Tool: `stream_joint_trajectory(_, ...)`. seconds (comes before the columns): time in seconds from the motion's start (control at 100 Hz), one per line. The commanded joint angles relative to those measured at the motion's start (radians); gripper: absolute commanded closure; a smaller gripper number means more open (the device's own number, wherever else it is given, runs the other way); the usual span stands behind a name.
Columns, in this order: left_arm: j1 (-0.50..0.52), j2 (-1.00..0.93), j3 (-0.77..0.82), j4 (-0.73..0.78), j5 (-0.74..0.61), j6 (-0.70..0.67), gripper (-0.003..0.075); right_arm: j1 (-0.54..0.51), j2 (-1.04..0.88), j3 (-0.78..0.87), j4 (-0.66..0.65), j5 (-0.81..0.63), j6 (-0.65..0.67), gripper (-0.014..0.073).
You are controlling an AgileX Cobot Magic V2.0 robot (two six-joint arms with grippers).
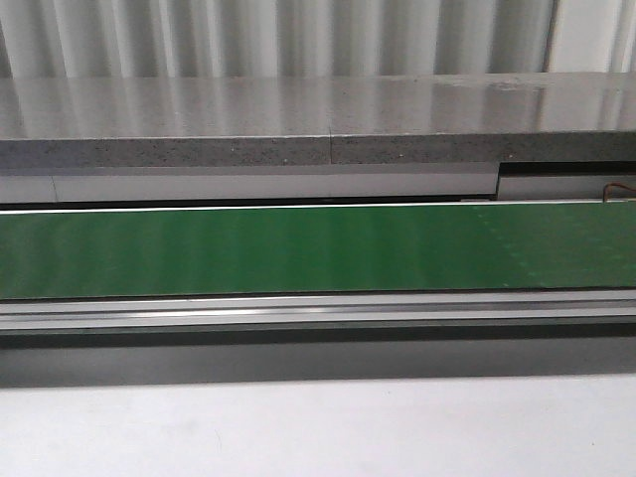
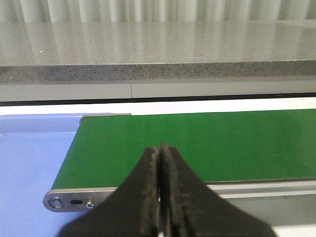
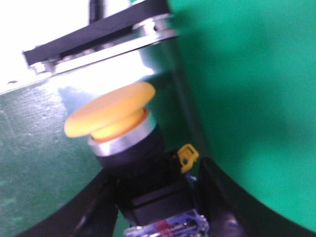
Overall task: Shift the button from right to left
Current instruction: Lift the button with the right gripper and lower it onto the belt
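The button (image 3: 111, 111) shows only in the right wrist view: a yellow-orange mushroom cap on a silver ring, with a black collar and a boxy block with red specks below. My right gripper (image 3: 157, 190) is shut on its black body, one dark finger (image 3: 98, 197) pressed against each side, above the green belt (image 3: 256, 98). My left gripper (image 2: 159, 148) is shut with nothing in it, near the left end of the green belt (image 2: 207, 143). Neither gripper nor the button appears in the front view.
The green conveyor belt (image 1: 298, 248) runs across the front view with a metal rail (image 1: 318, 310) along its near side. A grey stone counter (image 1: 298, 119) lies behind it and a white tabletop (image 1: 318, 427) in front. A blue surface (image 2: 29, 158) lies past the belt's left end.
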Motion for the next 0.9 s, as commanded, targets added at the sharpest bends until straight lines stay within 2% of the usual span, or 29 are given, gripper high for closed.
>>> stream_joint_trajectory(0.0,0.002,-0.036,0.024,-0.001,-0.077,-0.006,0.0740,0.012,-0.042,-0.007,0.004,-0.035,0.033,0.0370)
stream_joint_trajectory(0.26,0.002,-0.036,0.024,-0.001,-0.077,-0.006,0.0740,0.012,0.016,0.005,0.009,-0.048,0.036,0.0356)
stream_joint_trajectory(0.33,0.002,-0.036,0.024,-0.001,-0.077,-0.006,0.0740,0.012,0.016,0.005,0.013,-0.056,0.031,0.0276)
stream_joint_trajectory(0.46,0.002,-0.036,0.024,-0.001,-0.077,-0.006,0.0740,0.013,0.002,0.004,0.013,-0.068,0.021,0.0032)
stream_joint_trajectory(0.51,0.002,-0.036,0.024,-0.001,-0.077,-0.006,0.0740,0.017,-0.008,0.004,0.013,-0.075,0.004,0.0006)
stream_joint_trajectory(0.75,0.002,-0.036,0.024,-0.001,-0.077,-0.006,0.0740,0.077,-0.116,0.004,0.013,-0.109,-0.121,0.0078)
stream_joint_trajectory(0.82,0.002,-0.036,0.024,-0.001,-0.077,-0.006,0.0740,0.106,-0.148,0.004,0.013,-0.105,-0.174,0.0155)
stream_joint_trajectory(0.89,0.002,-0.036,0.024,-0.001,-0.077,-0.006,0.0740,0.134,-0.175,0.004,0.013,-0.090,-0.194,0.0283)
